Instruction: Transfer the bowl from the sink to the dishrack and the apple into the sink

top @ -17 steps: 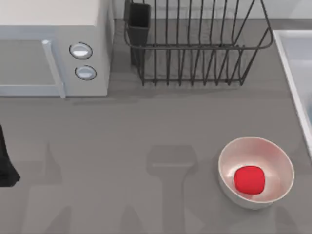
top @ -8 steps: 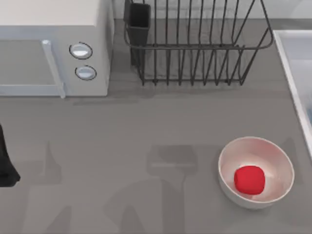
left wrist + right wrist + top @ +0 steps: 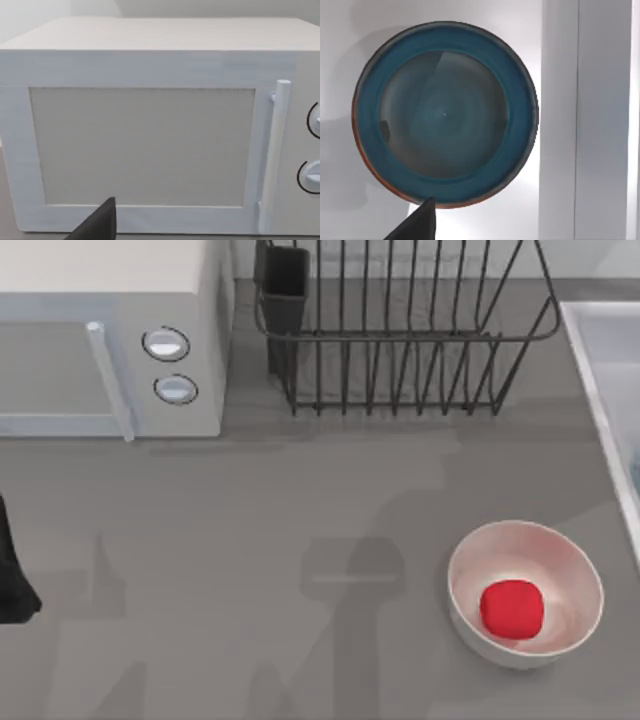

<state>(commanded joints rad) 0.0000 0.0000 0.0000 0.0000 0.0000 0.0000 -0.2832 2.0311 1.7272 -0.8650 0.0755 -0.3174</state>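
With my right arm above the round teal-blue bowl [image 3: 445, 114] in the pale grey-white sink [image 3: 560, 100], jaws' state unclear, I judged the next move a descent to its rim.

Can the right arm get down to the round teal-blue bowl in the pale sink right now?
Probably yes. The right wrist view looks straight down on the round teal-blue bowl lying in the pale sink, with nothing over it; one dark fingertip sits at its near rim.

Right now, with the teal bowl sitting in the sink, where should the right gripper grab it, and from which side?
Probably the thin rim of the teal bowl, from straight above: it sits upright and open on the flat floor of the sink, its wall free all round. One finger inside, one outside.
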